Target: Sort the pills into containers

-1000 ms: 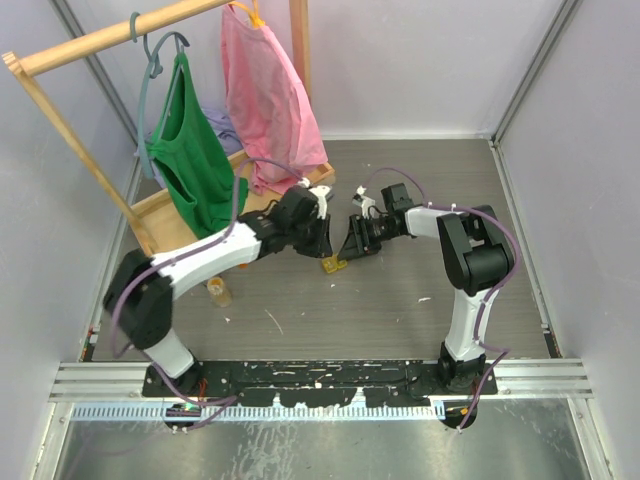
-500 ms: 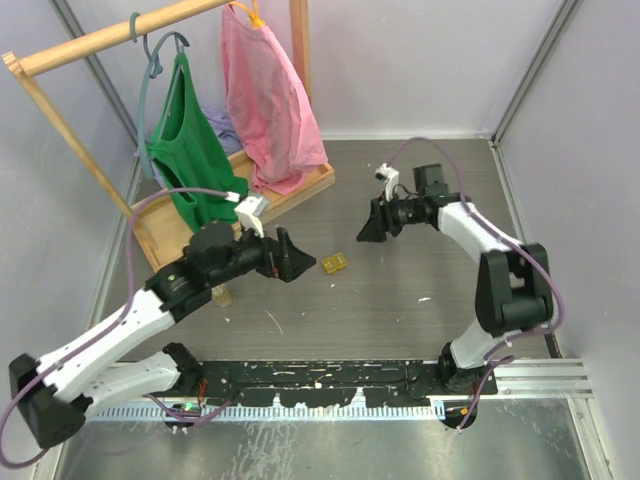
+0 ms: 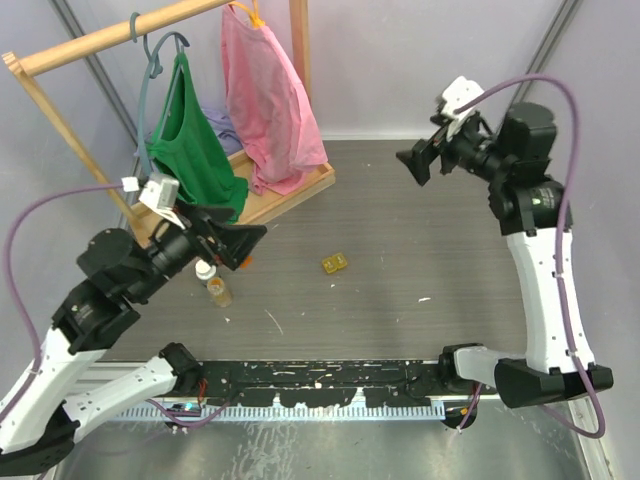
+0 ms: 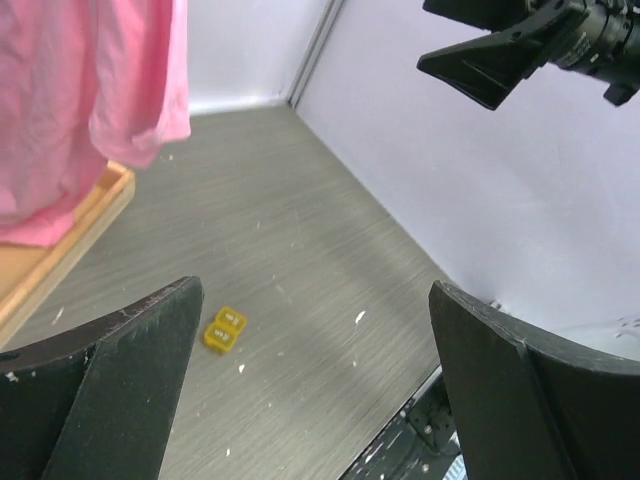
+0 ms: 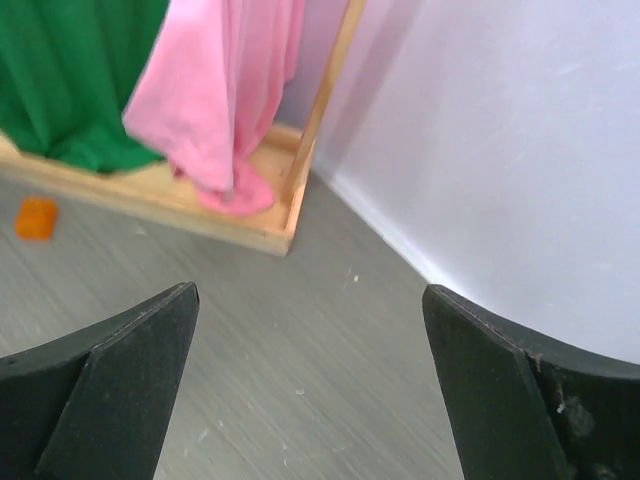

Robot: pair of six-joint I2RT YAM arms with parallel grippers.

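Observation:
The containers (image 3: 335, 264), a tiny yellow box of two joined cells, lie on the grey table near its middle. In the left wrist view the containers (image 4: 224, 329) show far below, with a pale mark in each cell. I cannot make out any pills for certain. My left gripper (image 3: 245, 243) hangs high over the table's left side, open and empty (image 4: 315, 288). Raised at the back right, my right gripper (image 3: 415, 163) is also open with nothing between its fingers (image 5: 310, 291). Both grippers are well clear of the containers.
A small amber bottle (image 3: 218, 291) stands on the table left of the box. A wooden rack (image 3: 290, 195) with green and pink garments fills the back left. White specks (image 3: 424, 299) dot the table. Walls close in on the back and right.
Both arms have lifted and pulled away from the yellow box, the left to the left, the right to the back right. Both grippers have opened. The box stays on the table.

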